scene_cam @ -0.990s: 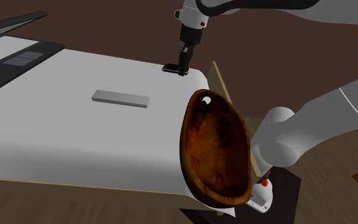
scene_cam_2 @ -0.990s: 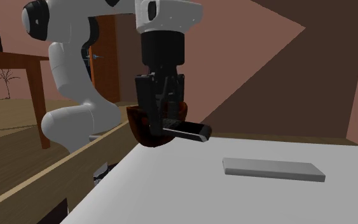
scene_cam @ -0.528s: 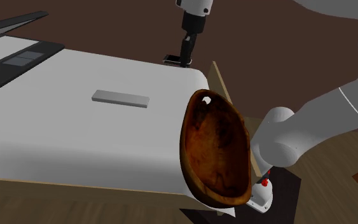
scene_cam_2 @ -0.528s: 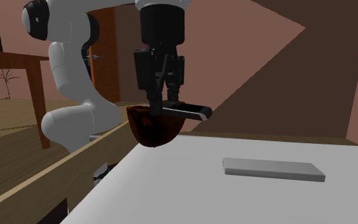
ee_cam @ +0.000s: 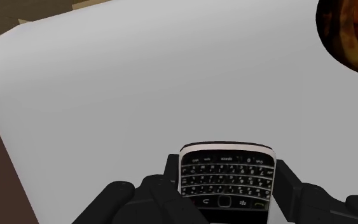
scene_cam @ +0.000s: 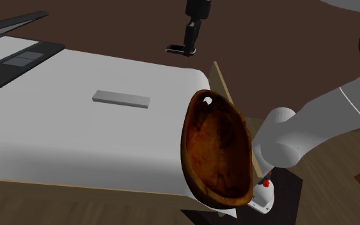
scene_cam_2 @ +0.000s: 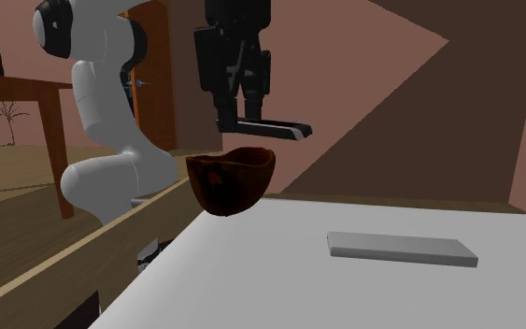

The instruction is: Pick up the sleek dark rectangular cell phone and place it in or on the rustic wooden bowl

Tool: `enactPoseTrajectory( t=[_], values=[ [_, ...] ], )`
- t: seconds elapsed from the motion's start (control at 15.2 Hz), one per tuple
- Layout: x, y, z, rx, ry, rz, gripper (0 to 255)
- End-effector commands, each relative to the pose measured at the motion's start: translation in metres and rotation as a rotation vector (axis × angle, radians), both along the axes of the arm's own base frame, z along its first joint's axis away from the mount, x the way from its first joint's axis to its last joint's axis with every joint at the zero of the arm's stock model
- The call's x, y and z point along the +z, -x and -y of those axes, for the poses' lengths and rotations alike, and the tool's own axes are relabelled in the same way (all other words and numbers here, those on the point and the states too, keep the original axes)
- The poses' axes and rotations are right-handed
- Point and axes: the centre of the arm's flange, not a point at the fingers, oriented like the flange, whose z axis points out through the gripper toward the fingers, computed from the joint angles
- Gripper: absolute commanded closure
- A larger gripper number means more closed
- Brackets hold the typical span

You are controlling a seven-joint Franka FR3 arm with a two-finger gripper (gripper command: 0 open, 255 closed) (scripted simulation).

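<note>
Above the bowl [scene_cam_2: 231, 187] and clear of its rim in the second exterior view, the cell phone [scene_cam_2: 268, 128] hangs in the air, lying roughly level. The black fingers [scene_cam_2: 225, 118] pinch it at one end and the rest juts out towards that view's right. No part of it touches the bowl or the desk [scene_cam_2: 298, 290].

In the shoulder view the bowl [scene_cam: 213, 150], dark brown wood with a glossy grained hollow, sits at the desk's [scene_cam: 76, 134] corner and hangs over the edge. The cell phone [scene_cam: 180, 49] shows well beyond the bowl's far end, higher than the desk, under the downward-pointing fingers [scene_cam: 190, 39].

The wrist view looks down on the cell phone's [ee_cam: 228, 172] face: black, with a small keyboard and a pale rim, clasped between the fingers [ee_cam: 284, 181]. White desk [ee_cam: 139, 95] lies beneath it, and the bowl [ee_cam: 355, 32] shows well away from the phone, cut off by the picture's corner.

A flat grey slab [scene_cam: 121, 98] lies on the desk, apart from the bowl on the shoulder view's left. In the second exterior view the slab [scene_cam_2: 402, 249] lies to the bowl's right and nearer the camera. The white arm [scene_cam_2: 102, 93] rises behind the bowl on its left there.
</note>
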Motion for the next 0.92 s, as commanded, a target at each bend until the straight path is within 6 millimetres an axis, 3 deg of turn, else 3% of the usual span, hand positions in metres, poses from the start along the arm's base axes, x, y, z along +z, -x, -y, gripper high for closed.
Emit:
enactPoseTrajectory(
  t=[0.0,0.2,0.86],
  values=[
    [0.010,0.000,0.000,0.000,0.000,0.000,255],
    [0.022,0.000,0.000,0.000,0.000,0.000,255],
    [0.025,0.116,-0.062,0.000,0.000,0.000,255]
  ],
)
